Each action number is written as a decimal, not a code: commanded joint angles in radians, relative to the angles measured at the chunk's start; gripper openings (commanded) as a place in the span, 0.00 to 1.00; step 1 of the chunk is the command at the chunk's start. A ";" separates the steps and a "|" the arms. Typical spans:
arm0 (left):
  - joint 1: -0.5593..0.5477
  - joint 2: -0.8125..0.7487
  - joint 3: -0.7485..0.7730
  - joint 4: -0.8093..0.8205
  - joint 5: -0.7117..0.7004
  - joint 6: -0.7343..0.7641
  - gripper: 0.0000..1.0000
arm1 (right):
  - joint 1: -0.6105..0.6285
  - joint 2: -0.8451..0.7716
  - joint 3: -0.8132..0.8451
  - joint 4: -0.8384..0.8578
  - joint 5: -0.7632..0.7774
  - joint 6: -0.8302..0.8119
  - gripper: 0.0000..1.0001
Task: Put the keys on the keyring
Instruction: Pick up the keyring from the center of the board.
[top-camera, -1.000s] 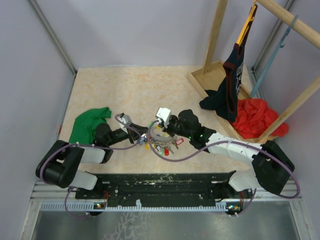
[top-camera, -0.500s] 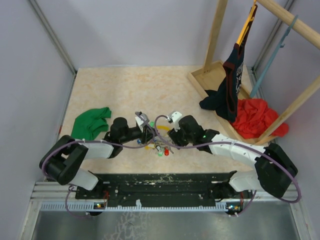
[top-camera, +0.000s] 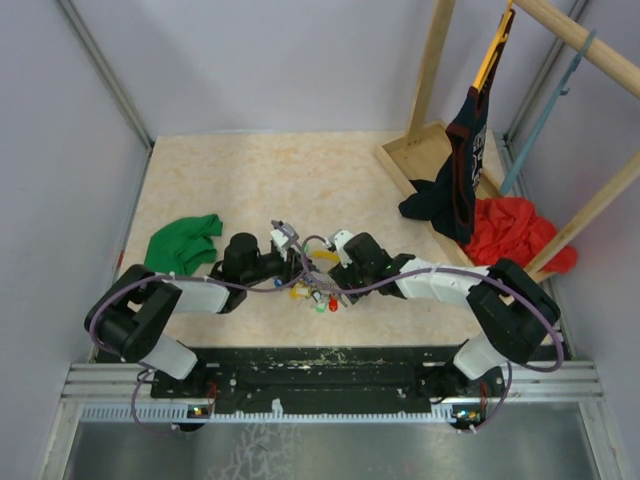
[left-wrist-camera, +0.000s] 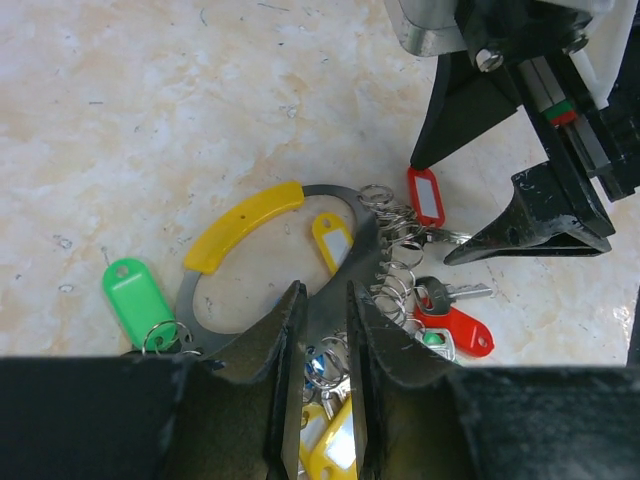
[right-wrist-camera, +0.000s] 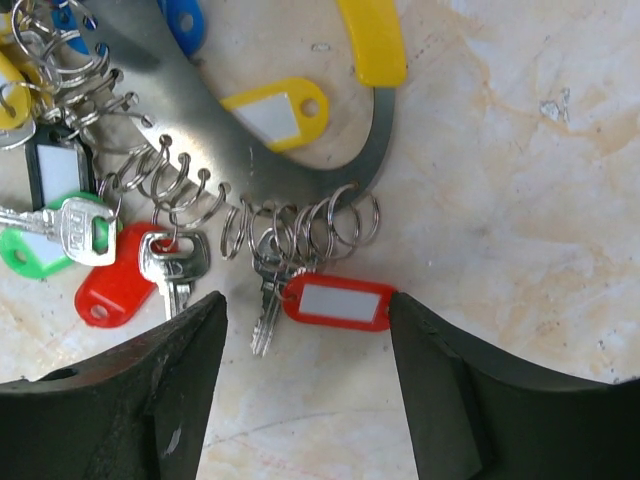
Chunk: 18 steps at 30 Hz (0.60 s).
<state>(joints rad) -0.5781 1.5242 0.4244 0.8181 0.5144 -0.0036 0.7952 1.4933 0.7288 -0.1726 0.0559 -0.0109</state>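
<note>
We saw the left claw (left-wrist-camera: 324, 296) slightly open and empty above the half-hidden keyring (left-wrist-camera: 335, 190), the right claw (right-wrist-camera: 305, 312) spread low over 1 red key (right-wrist-camera: 338, 303).

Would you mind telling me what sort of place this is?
Probably a robot lab test cell: plain grey walls enclose a marble-patterned table, a metal rail runs along its near edge, and staged props include a wooden clothes rack and a tagged keyring.
</note>
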 joint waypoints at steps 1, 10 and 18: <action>0.022 0.009 0.017 0.003 0.001 -0.030 0.28 | -0.007 0.039 0.053 0.030 0.016 -0.024 0.64; 0.081 -0.013 -0.032 0.086 0.039 -0.119 0.27 | -0.007 0.057 0.070 -0.012 0.021 -0.050 0.30; 0.108 -0.021 -0.058 0.138 0.086 -0.137 0.28 | -0.007 0.021 0.077 -0.003 -0.006 -0.082 0.00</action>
<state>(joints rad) -0.4812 1.5204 0.3840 0.8883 0.5518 -0.1215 0.7940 1.5414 0.7681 -0.1802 0.0666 -0.0677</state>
